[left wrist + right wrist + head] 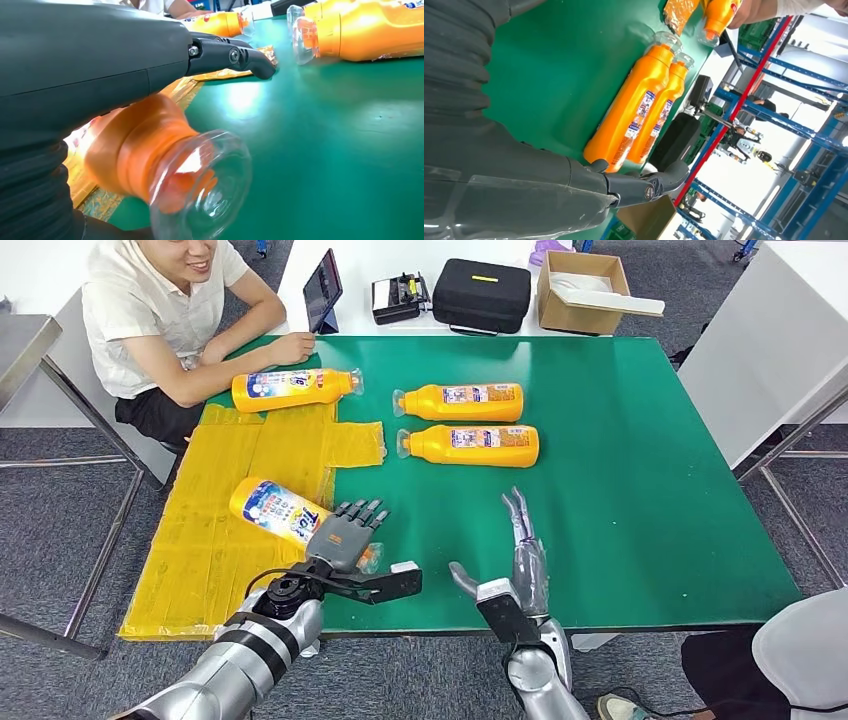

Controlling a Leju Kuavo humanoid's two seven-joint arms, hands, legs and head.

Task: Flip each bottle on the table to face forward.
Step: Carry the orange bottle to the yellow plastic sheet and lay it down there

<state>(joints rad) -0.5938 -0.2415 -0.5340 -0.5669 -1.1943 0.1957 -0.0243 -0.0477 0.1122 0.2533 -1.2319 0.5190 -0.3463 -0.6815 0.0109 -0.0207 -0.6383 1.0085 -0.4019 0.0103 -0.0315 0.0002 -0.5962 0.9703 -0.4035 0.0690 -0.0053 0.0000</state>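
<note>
While the left robot hand (345, 538) holds its fingers open by the neck end of the nearest bottle (278, 510), which lies tilted on the yellow sheet (200, 570) at the desk's (640, 490) near left, you can judge the job as roughly at its midpoint. That bottle shows its colourful front label, as does the far bottle (292, 388) beyond the sheet, by the seated person's hand (290, 346). The two bottles (470, 423) right of the sheet lie side by side showing plain labels (probably their backs), so you likely have those left. Your right robot hand (520, 560) hovers spread and empty, right of the sheet.
</note>
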